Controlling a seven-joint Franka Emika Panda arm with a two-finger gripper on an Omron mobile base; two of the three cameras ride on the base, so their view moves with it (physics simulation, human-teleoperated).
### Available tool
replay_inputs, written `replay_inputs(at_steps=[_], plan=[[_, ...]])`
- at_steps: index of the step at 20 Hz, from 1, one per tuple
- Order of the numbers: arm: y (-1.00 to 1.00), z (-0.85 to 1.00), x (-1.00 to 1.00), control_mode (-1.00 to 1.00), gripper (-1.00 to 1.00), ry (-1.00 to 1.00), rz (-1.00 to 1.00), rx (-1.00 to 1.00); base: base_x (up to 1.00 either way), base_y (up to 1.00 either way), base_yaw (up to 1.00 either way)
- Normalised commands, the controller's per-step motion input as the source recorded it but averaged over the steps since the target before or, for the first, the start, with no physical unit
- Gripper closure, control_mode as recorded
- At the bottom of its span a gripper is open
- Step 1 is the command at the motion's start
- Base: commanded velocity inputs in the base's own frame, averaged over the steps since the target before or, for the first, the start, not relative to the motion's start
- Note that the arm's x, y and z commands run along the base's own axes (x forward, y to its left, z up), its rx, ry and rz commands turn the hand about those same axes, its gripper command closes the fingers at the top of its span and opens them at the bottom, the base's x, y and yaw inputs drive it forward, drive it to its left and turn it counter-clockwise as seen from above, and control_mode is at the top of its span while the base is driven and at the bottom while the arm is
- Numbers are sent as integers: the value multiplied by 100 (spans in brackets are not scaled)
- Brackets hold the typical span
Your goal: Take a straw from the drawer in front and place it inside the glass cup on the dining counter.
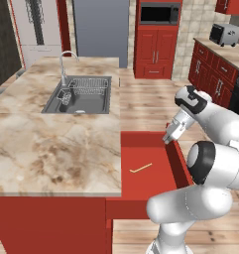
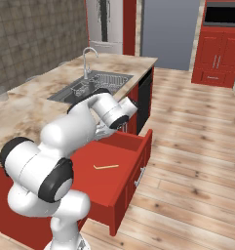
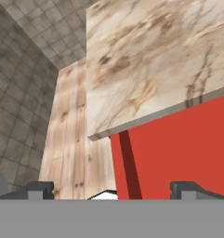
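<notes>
Marble counter [image 1: 51, 149] with a steel sink [image 1: 81, 96] over wood flooring. The open red drawer [image 1: 178, 161] holds a straw [image 1: 141, 168] mid-floor. Claw [image 1: 169, 138] wide open, empty.

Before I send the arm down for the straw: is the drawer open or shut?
Open. The drawer is pulled out from under the counter, and the straw lies flat on its red floor.

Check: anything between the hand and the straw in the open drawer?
Nothing visible. The straw lies alone on the floor of the open drawer, uncovered. The hand, open, hangs above the drawer's far right corner, with only bare drawer floor between it and the straw.
</notes>
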Motion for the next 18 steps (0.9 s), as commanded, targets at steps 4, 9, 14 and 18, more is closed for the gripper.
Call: replay_inputs(at_steps=[4, 9, 14, 18], plan=[[10, 0, 0, -100, -100, -2, 5, -6, 0, 0, 0], [9, 0, 0, -100, -100, 0, 7, -6, 0, 0, 0], [14, 0, 0, -100, -100, 0, 9, -8, 0, 0, 0], [12, 0, 0, -100, -100, 2, 10, -8, 0, 0, 0]])
